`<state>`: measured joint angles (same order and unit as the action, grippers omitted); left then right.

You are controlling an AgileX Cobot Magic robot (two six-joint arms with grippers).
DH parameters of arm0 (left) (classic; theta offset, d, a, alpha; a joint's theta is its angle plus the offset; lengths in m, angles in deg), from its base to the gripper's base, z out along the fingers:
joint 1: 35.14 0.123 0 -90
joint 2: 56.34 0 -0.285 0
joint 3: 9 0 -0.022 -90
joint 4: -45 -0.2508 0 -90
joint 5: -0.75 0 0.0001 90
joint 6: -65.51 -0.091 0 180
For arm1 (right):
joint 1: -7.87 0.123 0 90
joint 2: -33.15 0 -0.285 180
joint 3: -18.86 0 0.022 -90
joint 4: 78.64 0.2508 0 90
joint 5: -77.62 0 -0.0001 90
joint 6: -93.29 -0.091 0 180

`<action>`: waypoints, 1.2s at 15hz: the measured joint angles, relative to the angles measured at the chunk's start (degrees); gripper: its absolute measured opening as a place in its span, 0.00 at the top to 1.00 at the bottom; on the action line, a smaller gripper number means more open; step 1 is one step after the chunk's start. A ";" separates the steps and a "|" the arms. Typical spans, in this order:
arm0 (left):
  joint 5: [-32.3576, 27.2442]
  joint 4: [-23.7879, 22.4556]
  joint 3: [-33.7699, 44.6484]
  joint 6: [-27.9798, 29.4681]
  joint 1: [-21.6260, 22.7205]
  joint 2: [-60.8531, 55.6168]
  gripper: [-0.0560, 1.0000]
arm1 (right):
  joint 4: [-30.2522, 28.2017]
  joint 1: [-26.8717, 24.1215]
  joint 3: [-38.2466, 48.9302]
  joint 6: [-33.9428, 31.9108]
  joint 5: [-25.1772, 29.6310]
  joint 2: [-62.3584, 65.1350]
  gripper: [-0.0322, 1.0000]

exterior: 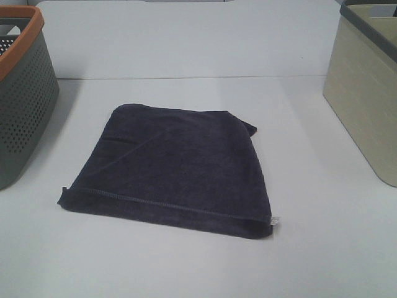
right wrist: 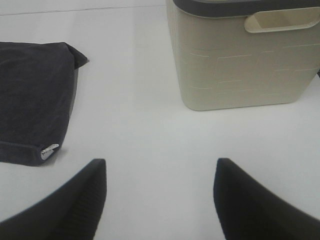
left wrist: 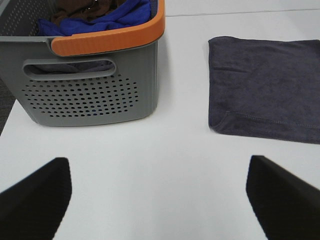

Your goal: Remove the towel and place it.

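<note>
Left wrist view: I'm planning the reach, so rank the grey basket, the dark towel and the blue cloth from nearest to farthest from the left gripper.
1. Grey basket, on one side; dark towel, opposite: too close to call.
2. Blue cloth, inside the basket, farthest.

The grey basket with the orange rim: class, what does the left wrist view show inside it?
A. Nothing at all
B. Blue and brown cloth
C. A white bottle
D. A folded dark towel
B: blue cloth and brown cloth bunch up inside the basket, while the dark towel lies flat on the table beside it.
</note>
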<state>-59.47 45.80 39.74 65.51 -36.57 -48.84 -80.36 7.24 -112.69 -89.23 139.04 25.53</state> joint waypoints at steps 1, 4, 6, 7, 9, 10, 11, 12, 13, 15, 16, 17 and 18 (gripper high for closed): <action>0.06 0.00 0.00 0.00 0.00 0.00 0.11 | 0.00 0.00 0.00 0.00 0.00 0.00 0.36; 0.06 0.00 0.00 0.00 0.00 0.00 0.11 | 0.00 0.00 0.00 0.00 0.00 0.00 0.36; 0.11 0.00 0.00 0.00 0.00 0.00 0.11 | 0.00 0.00 0.00 0.00 0.00 0.00 0.36; 0.11 0.00 0.00 0.00 0.00 0.00 0.11 | 0.00 0.00 0.00 0.00 0.00 0.00 0.36; 0.11 0.00 0.00 0.00 0.00 0.00 0.11 | 0.00 0.00 0.00 0.00 0.00 0.00 0.36; 0.11 0.00 0.00 0.00 0.00 0.00 0.11 | 0.00 0.00 0.00 0.00 0.00 0.00 0.36; 0.11 0.00 0.00 0.00 0.00 0.00 0.11 | 0.00 0.00 0.00 0.00 0.00 0.00 0.36; 0.11 0.00 0.00 0.00 0.00 0.00 0.11 | 0.00 0.00 0.00 0.00 0.00 0.00 0.36; 0.17 0.00 0.00 0.00 0.00 0.00 0.11 | 0.00 0.00 0.00 0.00 0.00 0.00 0.36; 0.17 0.00 0.00 0.00 0.00 0.00 0.11 | 0.00 0.00 0.00 0.00 0.00 0.00 0.36; 0.17 0.00 0.00 0.00 0.00 0.00 0.11 | 0.00 0.00 0.00 0.00 0.00 0.00 0.36; 0.17 0.00 0.00 0.00 0.00 0.00 0.11 | 0.00 0.00 0.00 0.00 0.00 0.00 0.36; 0.23 0.00 0.00 0.00 0.00 0.00 0.11 | 0.00 0.00 0.00 0.00 0.00 0.00 0.36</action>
<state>-59.24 45.80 39.74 65.51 -36.57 -48.84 -80.36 7.24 -112.69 -89.23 139.04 25.53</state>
